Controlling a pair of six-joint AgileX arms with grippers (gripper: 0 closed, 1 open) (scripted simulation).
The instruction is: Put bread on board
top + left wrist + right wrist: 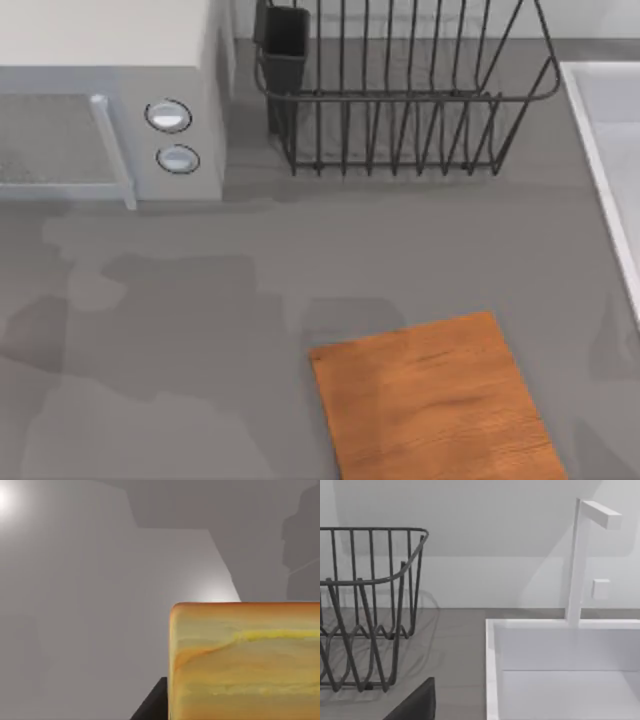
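The bread [245, 662] sits close against the left wrist camera beside a dark finger [150, 707]; whether the left gripper grips it cannot be told. Judged light, soft and crushable, it suits gentle pressure on its flat sides. The board [435, 400] lies at the table's [200, 330] five o'clock, bare, with open room around; the dish rack [400, 90] stands at twelve o'clock.

Left hand [160, 700]: one dark finger edge visible in the left wrist view, close beside the bread [245, 660]; whether clamped on it cannot be told. Right hand [415, 702]: a dark finger tip visible in the right wrist view, raised above the worktop.
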